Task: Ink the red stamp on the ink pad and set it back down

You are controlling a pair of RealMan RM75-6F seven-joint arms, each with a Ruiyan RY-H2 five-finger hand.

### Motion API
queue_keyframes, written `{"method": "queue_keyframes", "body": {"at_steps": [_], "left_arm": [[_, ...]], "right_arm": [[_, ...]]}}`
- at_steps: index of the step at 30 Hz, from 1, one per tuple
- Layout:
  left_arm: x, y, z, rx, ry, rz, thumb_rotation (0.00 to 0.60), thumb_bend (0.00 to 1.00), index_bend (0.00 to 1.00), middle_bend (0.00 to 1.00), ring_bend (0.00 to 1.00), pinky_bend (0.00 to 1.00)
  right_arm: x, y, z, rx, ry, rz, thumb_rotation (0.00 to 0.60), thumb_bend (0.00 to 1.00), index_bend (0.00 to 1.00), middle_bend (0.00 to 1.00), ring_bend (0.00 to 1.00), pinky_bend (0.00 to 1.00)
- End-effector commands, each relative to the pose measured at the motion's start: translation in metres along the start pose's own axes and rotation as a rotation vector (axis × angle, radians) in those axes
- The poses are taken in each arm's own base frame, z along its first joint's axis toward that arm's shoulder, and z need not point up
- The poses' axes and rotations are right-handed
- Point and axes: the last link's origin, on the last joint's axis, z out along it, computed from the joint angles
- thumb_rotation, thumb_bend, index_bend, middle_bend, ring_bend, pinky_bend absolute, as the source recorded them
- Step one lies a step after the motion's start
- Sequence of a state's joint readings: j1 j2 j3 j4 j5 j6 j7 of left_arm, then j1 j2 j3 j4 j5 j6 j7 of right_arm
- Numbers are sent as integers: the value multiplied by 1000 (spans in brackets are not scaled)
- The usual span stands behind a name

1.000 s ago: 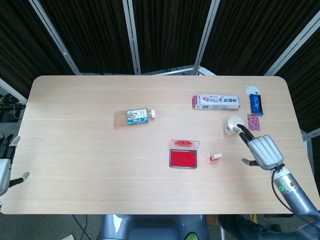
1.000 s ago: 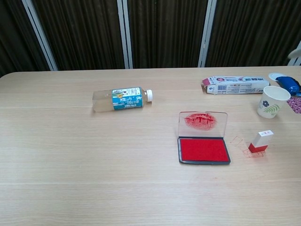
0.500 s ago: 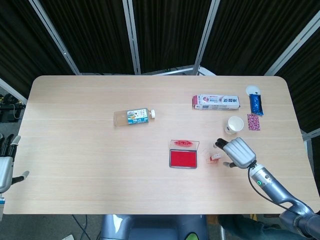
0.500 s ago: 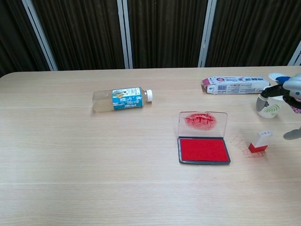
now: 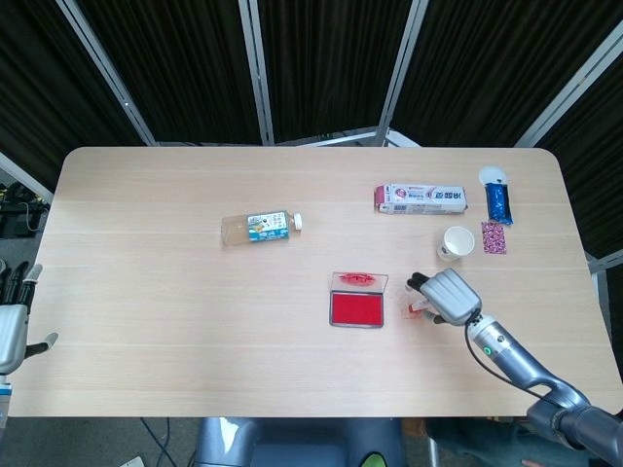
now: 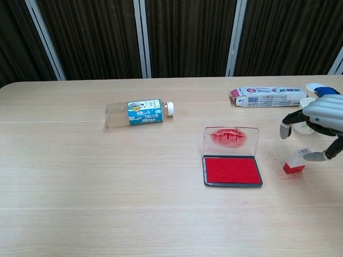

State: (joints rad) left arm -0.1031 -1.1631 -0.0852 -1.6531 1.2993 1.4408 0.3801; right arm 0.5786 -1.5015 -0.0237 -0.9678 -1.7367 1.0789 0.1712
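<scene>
The red stamp, red base under a white top, stands on the table right of the open ink pad, also ink pad. In the head view the stamp is mostly visible beside my right hand. My right hand hovers over the stamp with fingers curved down and apart; its thumb tip is at the stamp's white top, and no grip shows. My left hand hangs off the table's left front corner, holding nothing, fingers apart.
A plastic bottle lies on its side at centre left. A long carton, a paper cup, a blue packet and a patterned card sit at the back right. Red stamp marks show beside the stamp.
My right hand has moved left from the table's right side and come down over the stamp. The stamp and ink pad have not moved. The left hand is still.
</scene>
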Motion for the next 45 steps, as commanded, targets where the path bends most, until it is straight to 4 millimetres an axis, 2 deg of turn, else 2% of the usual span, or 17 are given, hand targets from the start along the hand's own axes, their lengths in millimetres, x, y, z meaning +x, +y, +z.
{"method": "queue_keyframes", "body": {"at_steps": [1,20,31,40,45], "left_arm": [[0,0,0,1,-1,0,600,0,0,0,0,0],[-3,-1,3,8,-8,8,600,0,0,0,0,0],[-4,0,4,10,-12,13,600,0,0,0,0,0],[-5,1,4,6,-16,14,600,0,0,0,0,0],[-5,1,4,2,-16,12,600,0,0,0,0,0]], "right_arm": [[-4,1,3,-6,-16,-1,600,249,381,391,810,1000],[-17,4,7,-21,-66,24,600,323,436,450,810,1000],[-19,2,7,-17,-52,69,600,408,531,533,810,1000],[16,-10,10,63,25,141,600,481,539,541,810,1000],[38,-33,22,120,30,134,600,485,539,541,810,1000]]}}
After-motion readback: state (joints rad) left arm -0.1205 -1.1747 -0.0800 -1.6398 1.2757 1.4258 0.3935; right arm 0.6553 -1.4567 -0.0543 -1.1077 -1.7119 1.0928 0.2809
